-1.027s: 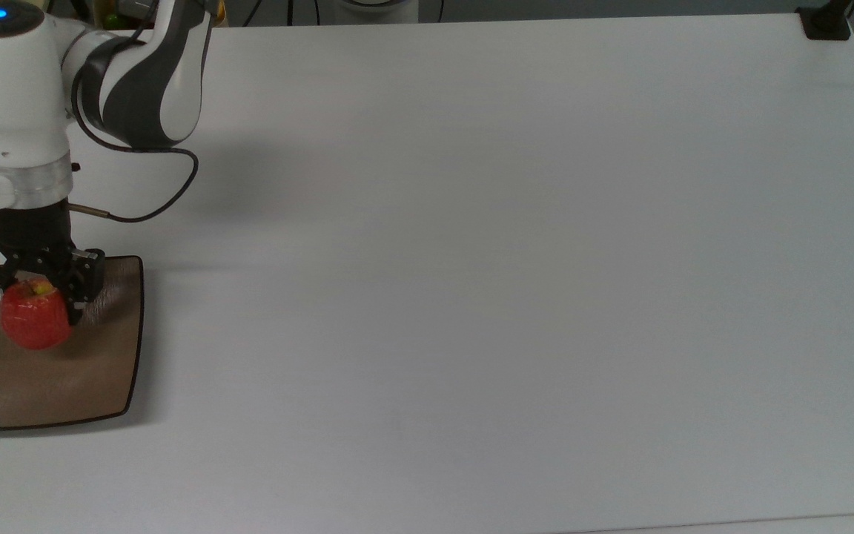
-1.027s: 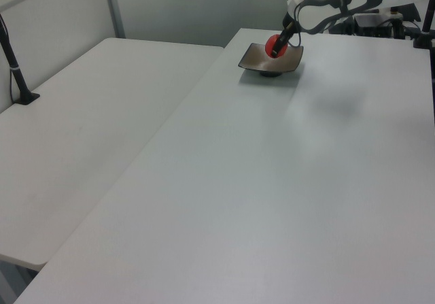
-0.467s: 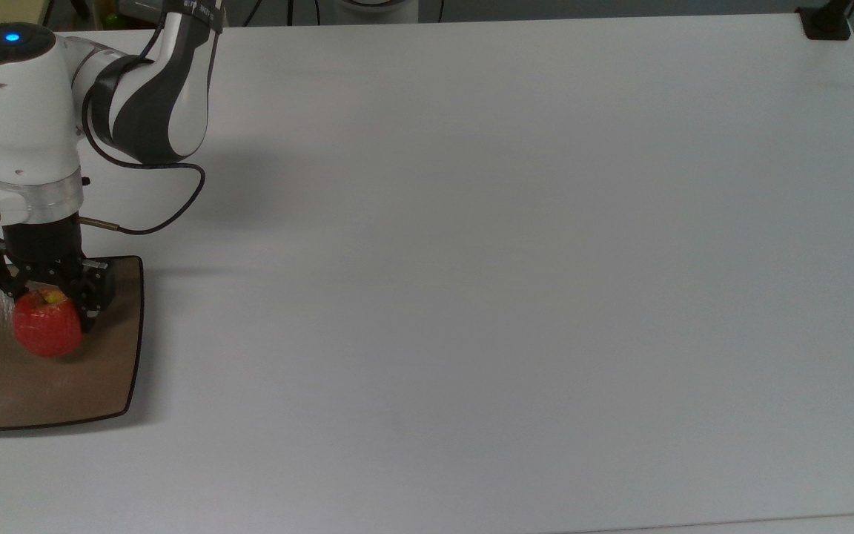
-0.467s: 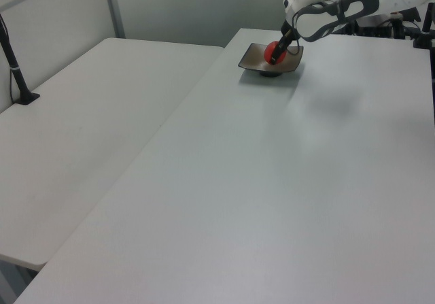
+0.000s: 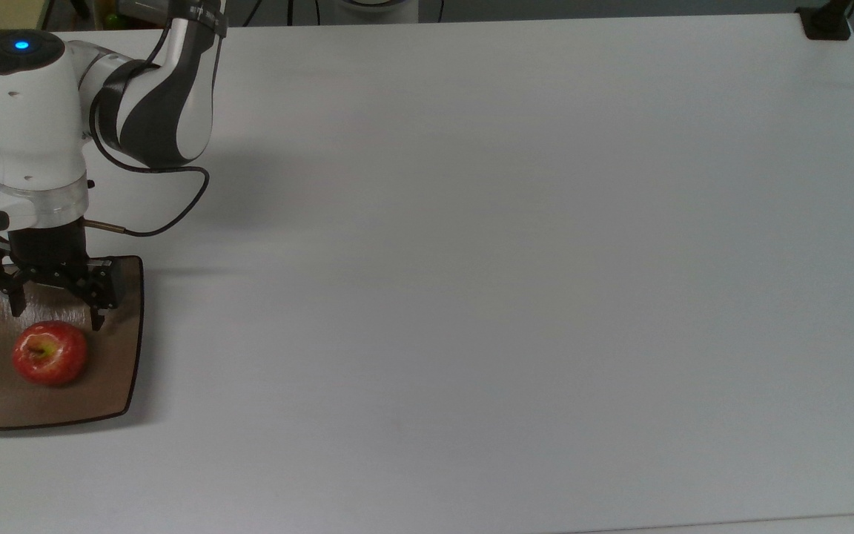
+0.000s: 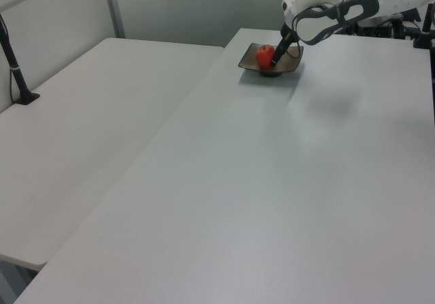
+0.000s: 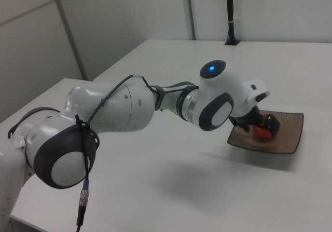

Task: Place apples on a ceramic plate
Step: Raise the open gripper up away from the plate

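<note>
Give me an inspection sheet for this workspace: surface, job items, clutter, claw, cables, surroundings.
Surface: white table, with a second white table beside it in the left view.
Job's things: red apple rests stem up on the square brown plate, which sits at the top view's left edge.
Clutter: nothing seen.
Claw: claw is open above the plate, just clear of the apple, holding nothing.
Cables: a black cable loops from the wrist along the arm.
Surroundings: a black post base at the table's far corner in the top view; grey partition walls behind.
</note>
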Robot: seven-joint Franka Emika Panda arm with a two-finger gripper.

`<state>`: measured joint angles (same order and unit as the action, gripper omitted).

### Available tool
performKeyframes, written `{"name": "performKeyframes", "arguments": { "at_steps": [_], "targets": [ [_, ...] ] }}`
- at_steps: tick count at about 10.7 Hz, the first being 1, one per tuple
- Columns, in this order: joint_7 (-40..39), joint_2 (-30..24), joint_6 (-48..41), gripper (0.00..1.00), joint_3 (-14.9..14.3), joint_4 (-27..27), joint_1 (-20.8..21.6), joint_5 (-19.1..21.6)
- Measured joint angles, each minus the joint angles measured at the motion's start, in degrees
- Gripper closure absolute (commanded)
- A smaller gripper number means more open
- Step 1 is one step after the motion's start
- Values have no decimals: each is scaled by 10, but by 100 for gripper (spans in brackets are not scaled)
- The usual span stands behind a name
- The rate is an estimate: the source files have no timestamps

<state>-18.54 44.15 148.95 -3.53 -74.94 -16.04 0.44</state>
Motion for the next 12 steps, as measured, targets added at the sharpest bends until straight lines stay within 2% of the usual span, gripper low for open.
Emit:
{"name": "performKeyframes", "arguments": {
  "at_steps": [3, 7, 12],
  "targets": [
    [0, -30, -22, 0, 0, 0, 4, 0],
    [8, -167, -262, 0, 1, -3, 31, 0],
    [103, -325, -484, 0, 1, -28, 61, 3]
  ]
}}
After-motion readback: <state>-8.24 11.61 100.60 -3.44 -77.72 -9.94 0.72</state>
